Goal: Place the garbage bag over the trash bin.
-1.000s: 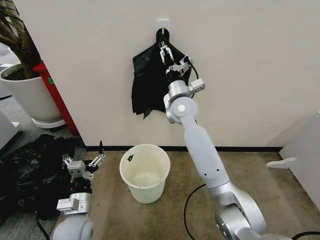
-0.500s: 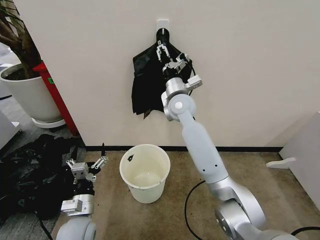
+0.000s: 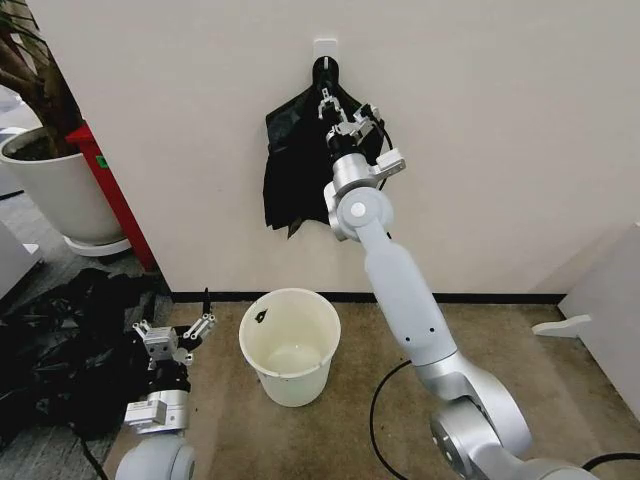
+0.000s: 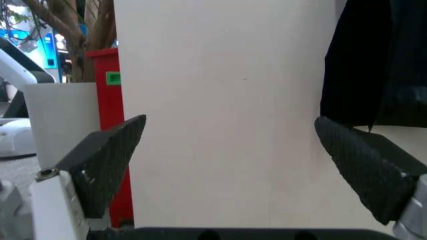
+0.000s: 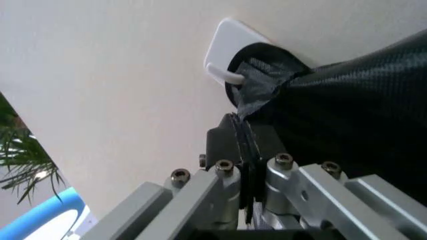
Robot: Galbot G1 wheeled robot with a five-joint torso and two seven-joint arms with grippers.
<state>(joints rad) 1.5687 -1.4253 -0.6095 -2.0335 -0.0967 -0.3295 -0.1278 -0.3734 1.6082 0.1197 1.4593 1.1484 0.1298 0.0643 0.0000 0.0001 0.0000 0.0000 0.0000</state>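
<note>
1. Step in hand, by my read: taking a bag off the wall. The right gripper [image 3: 327, 101] is up at the wall hook [image 3: 325, 52], in among the black bags [image 3: 292, 165] hanging there.
2. Right wrist view: its fingers [image 5: 241, 145] are pressed flat together, with a thin black fold of the garbage bag [image 5: 257, 82] running up from between them to the hook, so it looks pinched. Can't fully separate one bag from the rest.
3. The trash bin [image 3: 290, 345] stands on the floor below the hook, upright, mouth open, nothing in it.
4. The left gripper [image 3: 178, 330] is parked low, just beside the bin on its left, fingers spread wide, holding nothing.
5. The next move calls for lifting the loop clear of the hook tip without dragging neighbouring bags along.
</note>
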